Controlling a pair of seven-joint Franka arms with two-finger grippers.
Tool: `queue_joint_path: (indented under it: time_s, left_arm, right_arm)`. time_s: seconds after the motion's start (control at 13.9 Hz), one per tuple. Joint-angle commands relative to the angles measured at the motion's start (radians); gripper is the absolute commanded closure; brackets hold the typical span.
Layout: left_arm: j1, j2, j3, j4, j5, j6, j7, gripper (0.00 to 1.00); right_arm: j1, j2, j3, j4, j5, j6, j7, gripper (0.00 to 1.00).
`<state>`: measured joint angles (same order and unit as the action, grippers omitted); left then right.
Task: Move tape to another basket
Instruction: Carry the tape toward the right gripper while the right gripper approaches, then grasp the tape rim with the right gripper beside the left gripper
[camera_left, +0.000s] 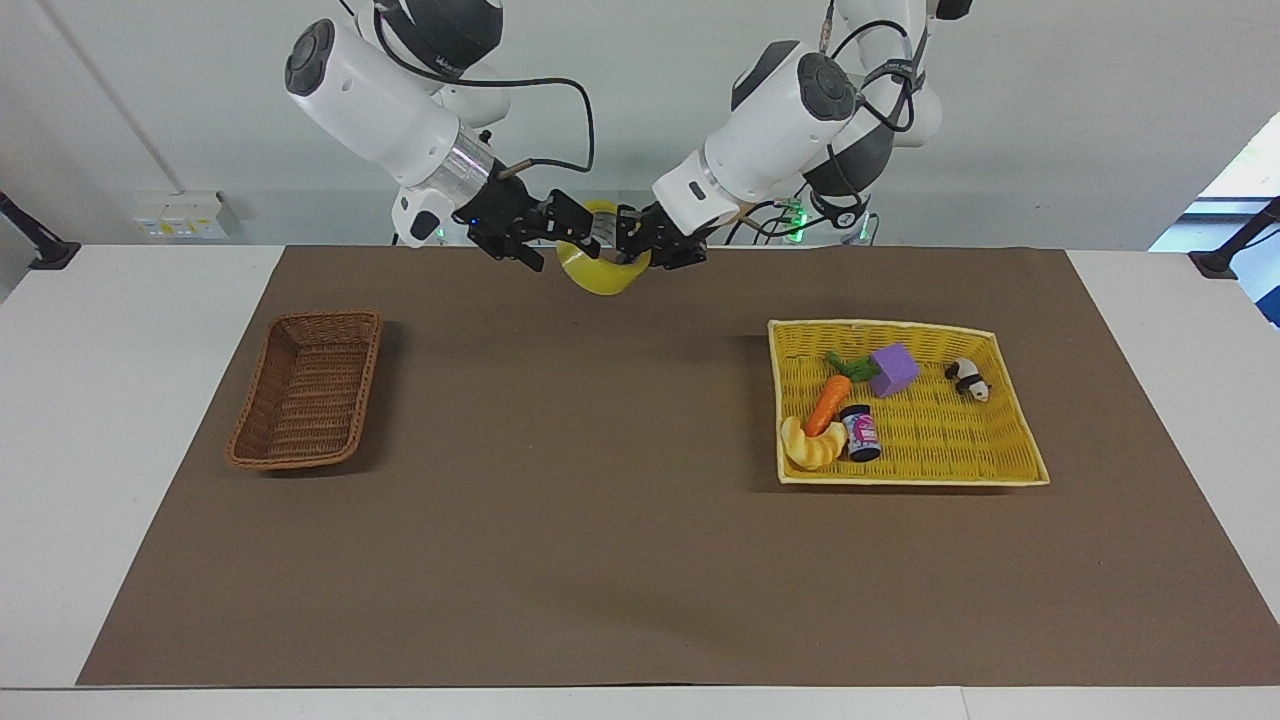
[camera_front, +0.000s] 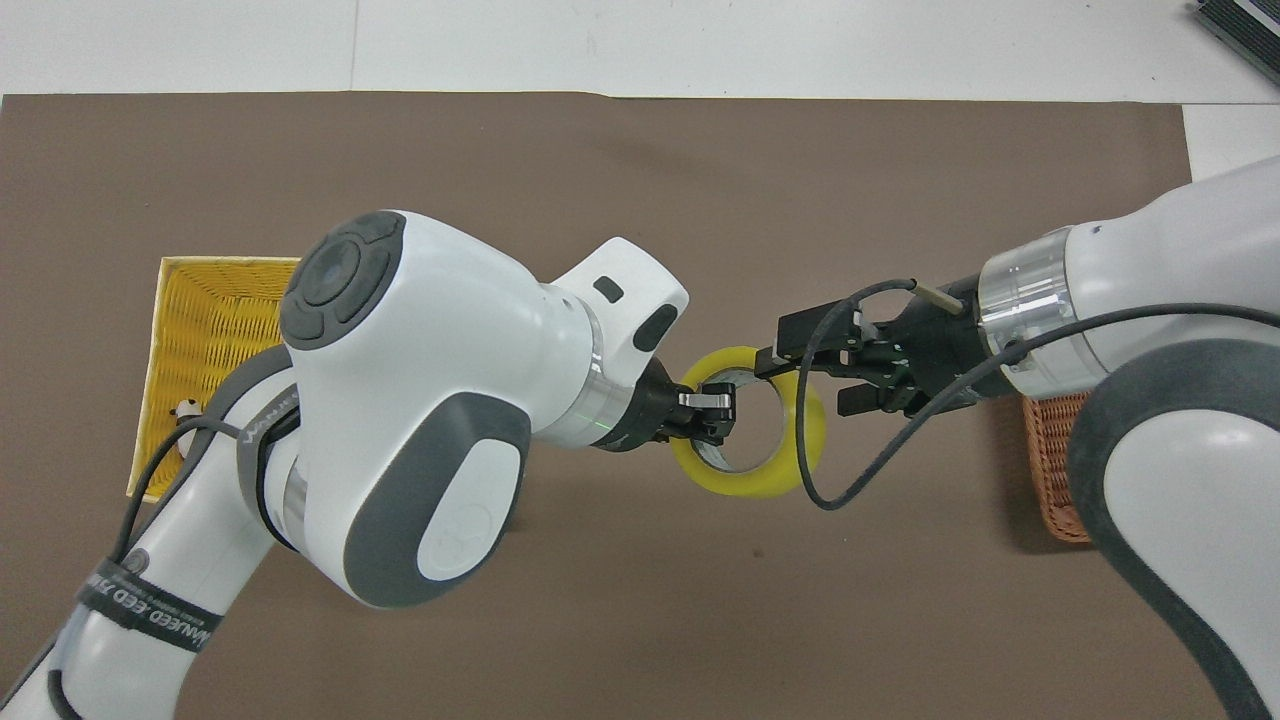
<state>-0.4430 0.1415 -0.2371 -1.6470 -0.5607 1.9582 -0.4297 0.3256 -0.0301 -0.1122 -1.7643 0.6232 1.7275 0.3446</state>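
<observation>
a: facing view first. where's the tape (camera_left: 600, 275)?

b: up in the air over the bare brown mat (camera_left: 600, 520), at the robots' edge of the worktop (camera_left: 120, 420), between the two baskets. the left hand (camera_left: 640, 243) grasps its wall, one finger inside the ring.

a: and the right hand (camera_left: 553, 238)?

b: right up against the roll from the right arm's end, fingers spread — one finger crosses in front of the roll, but i can't tell if it touches.

a: the baskets?

b: the brown wicker basket (camera_left: 307, 389) sits toward the right arm's end with nothing in it. the yellow basket (camera_left: 1000, 452) toward the left arm's end holds a carrot (camera_left: 829, 401), a purple block (camera_left: 893, 369), a panda toy (camera_left: 968, 379), a croissant toy (camera_left: 811, 443) and a small jar (camera_left: 860, 433).

a: now the overhead view.

b: the tape (camera_front: 790, 470) shows as a tilted ring. the left hand (camera_front: 716, 415) is clamped on the ring's wall. the right hand (camera_front: 815, 373) is released, its fingers straddling the ring's other edge — one outside, one over the hole. the brown basket (camera_front: 1052, 470) peeks out under the right arm; the yellow basket (camera_front: 215, 310) is mostly hidden by the left arm.
</observation>
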Motion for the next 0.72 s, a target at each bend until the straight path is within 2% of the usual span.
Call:
queue_joint_path:
  time_s: [0.0,0.36,0.65]
  left_arm:
    - [-0.033,-0.031,0.010,-0.027,-0.048,0.092,-0.006,1.00]
    - [-0.046,-0.026,0.004,-0.028,-0.065,0.171,-0.015,1.00]
    - [-0.046,-0.026,0.004,-0.028,-0.065,0.174,-0.018,1.00]
  right_arm:
    - [-0.026,-0.044,0.003,-0.063,0.032,-0.026,-0.052,0.00]
    - [-0.063,-0.050,-0.007,-0.061,0.030,-0.132,-0.102,0.00]
    - [-0.080,-0.048,-0.007,-0.055,0.027,-0.138,-0.118,0.00]
